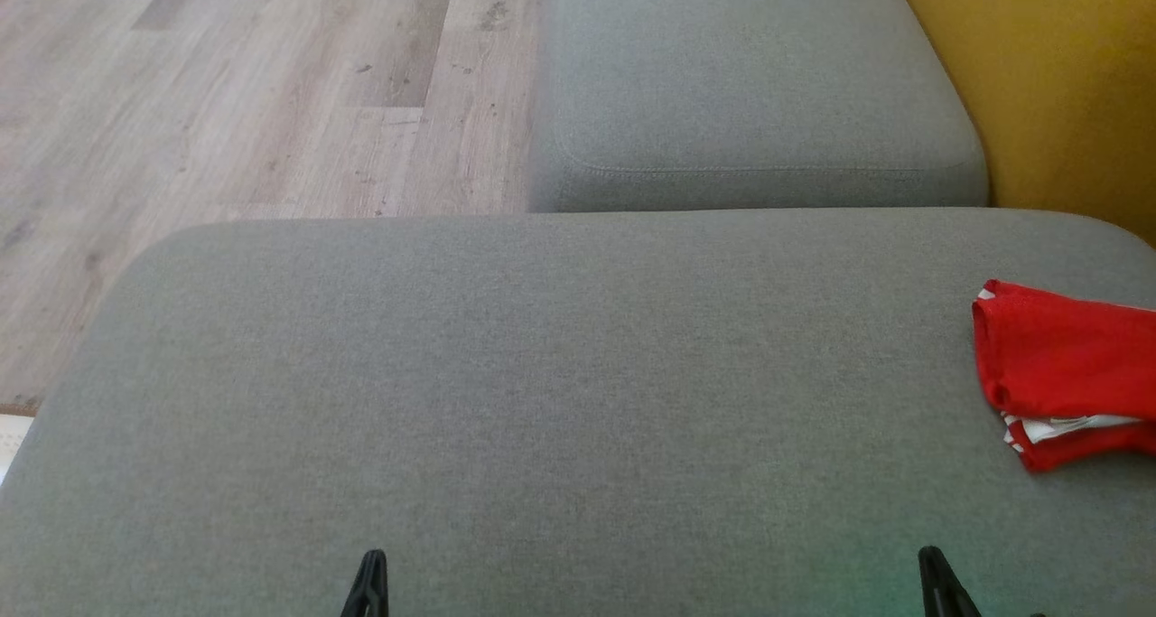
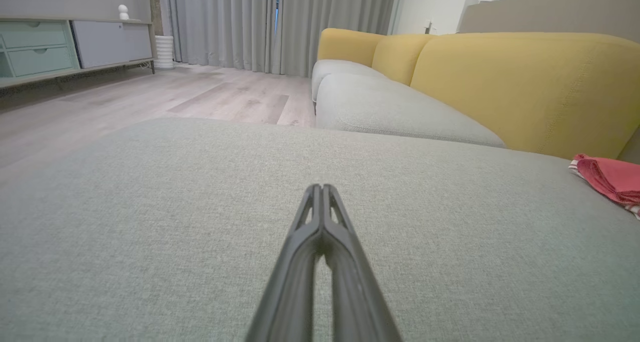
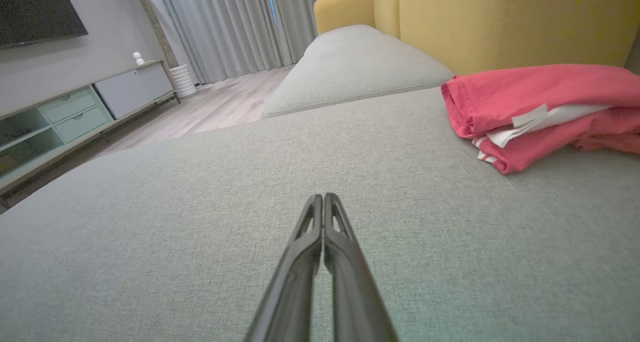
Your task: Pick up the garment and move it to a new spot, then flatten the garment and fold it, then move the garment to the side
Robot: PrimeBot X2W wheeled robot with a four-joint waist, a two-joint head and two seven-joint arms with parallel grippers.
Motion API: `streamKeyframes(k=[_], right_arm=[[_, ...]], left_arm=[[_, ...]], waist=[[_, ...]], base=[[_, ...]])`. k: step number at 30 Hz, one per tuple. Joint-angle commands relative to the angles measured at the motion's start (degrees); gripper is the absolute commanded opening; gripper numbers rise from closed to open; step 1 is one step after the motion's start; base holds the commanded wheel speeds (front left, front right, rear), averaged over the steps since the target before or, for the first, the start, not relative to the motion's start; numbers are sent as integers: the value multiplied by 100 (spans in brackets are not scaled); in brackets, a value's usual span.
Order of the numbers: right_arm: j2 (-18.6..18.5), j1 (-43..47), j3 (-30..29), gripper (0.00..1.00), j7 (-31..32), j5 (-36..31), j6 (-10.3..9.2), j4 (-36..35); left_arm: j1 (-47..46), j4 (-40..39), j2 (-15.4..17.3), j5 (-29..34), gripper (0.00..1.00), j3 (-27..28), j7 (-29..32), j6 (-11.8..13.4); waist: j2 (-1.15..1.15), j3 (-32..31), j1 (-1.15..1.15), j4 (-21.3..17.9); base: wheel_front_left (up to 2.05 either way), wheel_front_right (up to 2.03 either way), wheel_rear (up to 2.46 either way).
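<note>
Both arms sit low at the near edge of the big grey seat cushion (image 1: 542,373), fingers pointing out across the fabric. The left gripper (image 2: 322,188) has its two dark fingers pressed together tip to tip, and the right gripper (image 3: 324,197) looks the same, jaws together and not clamped on anything. I can't tell from these angles whether either one actually touches the cushion or just hangs over it.

The garment (image 1: 1066,373) is red with white trim, lying on the far right side of that same cushion, off to the right of the right gripper and a bit farther away. In the head view the right edge of the frame cuts it off. From the right wrist camera it looks folded over in layers, with a white strip poking out between the red. It's close to the yellow backrest (image 3: 500,21), but I can't say if it's touching.

Farther away there's a second grey cushion (image 1: 750,84), and wood floor (image 1: 226,102) on the left.
</note>
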Motion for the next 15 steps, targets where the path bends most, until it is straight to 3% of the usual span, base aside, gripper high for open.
streamKeyframes(k=[1,15], right_arm=[[-23,-217,-22,0,31,236,0,-169],[-60,-478,-65,0,215,1130,-1,-133]], left_arm=[[-230,-152,18,-233,0,66,29,-41],[-469,-57,62,-1163,0,206,197,-149]], waist=[[0,19,0,-9],[0,118,0,-63]], base=[[0,0,0],[0,0,0]])
